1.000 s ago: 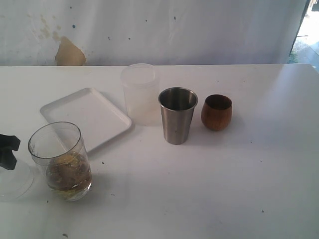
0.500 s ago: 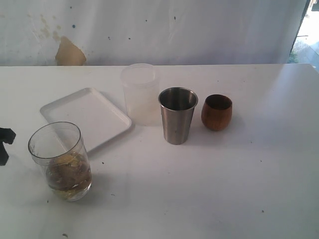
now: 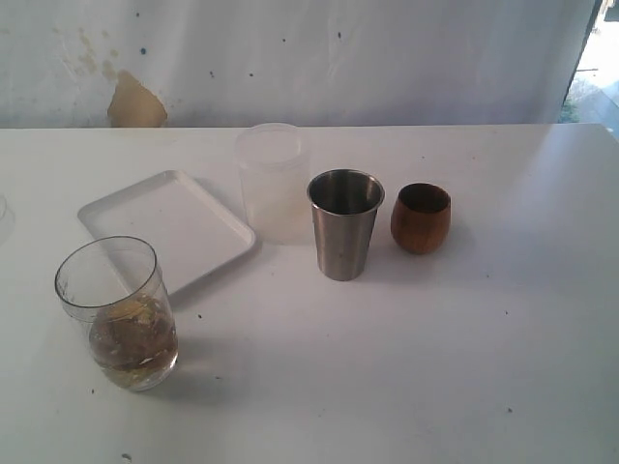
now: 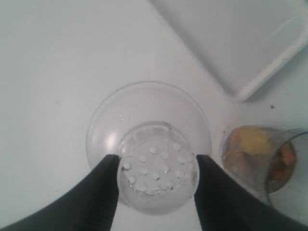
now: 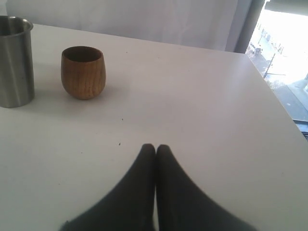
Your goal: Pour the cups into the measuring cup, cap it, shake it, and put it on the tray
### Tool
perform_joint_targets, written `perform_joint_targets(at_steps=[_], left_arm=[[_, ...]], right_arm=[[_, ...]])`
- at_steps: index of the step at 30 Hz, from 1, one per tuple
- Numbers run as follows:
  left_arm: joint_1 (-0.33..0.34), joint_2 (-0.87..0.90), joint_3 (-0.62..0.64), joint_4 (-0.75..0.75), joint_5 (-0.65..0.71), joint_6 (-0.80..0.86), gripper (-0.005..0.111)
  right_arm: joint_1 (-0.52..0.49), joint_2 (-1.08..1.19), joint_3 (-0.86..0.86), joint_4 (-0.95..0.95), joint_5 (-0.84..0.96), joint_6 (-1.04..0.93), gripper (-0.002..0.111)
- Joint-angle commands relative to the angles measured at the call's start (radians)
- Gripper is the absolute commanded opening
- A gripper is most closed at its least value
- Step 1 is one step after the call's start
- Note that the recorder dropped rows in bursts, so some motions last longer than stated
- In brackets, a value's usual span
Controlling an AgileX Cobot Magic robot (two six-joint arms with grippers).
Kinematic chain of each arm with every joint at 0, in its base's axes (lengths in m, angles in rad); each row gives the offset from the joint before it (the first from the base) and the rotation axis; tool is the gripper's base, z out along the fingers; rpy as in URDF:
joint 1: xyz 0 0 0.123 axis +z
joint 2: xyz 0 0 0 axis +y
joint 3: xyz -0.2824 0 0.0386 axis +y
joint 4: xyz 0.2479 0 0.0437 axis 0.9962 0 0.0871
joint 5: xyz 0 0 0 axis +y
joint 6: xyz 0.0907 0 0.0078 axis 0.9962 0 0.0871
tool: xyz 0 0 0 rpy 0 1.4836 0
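The clear measuring cup (image 3: 118, 314) stands at the front left with brownish-yellow contents in its lower part; its mouth is uncovered. In the left wrist view it (image 4: 262, 156) is beside my left gripper (image 4: 156, 166). That gripper is shut on a clear domed cap (image 4: 144, 115) with a perforated strainer top, one black finger on each side. The steel tumbler (image 3: 344, 224) and the brown wooden cup (image 3: 421, 217) stand upright side by side mid-table. The white tray (image 3: 164, 227) lies behind the measuring cup. My right gripper (image 5: 156, 147) is shut and empty, well above bare table, with the wooden cup (image 5: 83, 72) and the tumbler (image 5: 14, 60) beyond it.
A frosted whitish plastic cylinder (image 3: 272, 182) stands behind the steel tumbler, next to the tray's far corner. A corner of the tray (image 4: 250, 43) shows in the left wrist view. The table's right edge (image 5: 284, 120) runs near my right gripper.
My left gripper has carried the clear cap off the table and out past the left edge of the exterior view. Cups, tray and measuring cup have not moved.
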Motion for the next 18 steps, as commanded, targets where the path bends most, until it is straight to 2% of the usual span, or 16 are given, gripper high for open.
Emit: perform_joint_targets(at_steps=[1, 3, 8, 11, 14, 18], left_arm=[[-0.017, -0.046, -0.027, -0.117, 0.016, 0.005, 0.000], [-0.047, -0.056, -0.027, -0.128, 0.016, 0.005, 0.000], [-0.263, -0.058, -0.027, -0.128, 0.016, -0.060, 0.000], [-0.352, -0.043, -0.027, -0.098, 0.016, -0.108, 0.000], [-0.402, -0.015, -0.027, -0.046, 0.016, -0.133, 0.000], [-0.414, -0.015, -0.028, -0.004, 0.016, -0.164, 0.000]], right_arm=[[0.004, -0.004, 0.007, 0.000, -0.008, 0.004, 0.000], [0.004, -0.004, 0.007, 0.000, -0.008, 0.004, 0.000], [0.004, -0.004, 0.007, 0.000, -0.008, 0.004, 0.000], [0.004, -0.004, 0.007, 0.000, -0.008, 0.004, 0.000], [0.004, -0.004, 0.007, 0.000, -0.008, 0.004, 0.000], [0.004, -0.004, 0.007, 0.000, -0.008, 0.004, 0.000]])
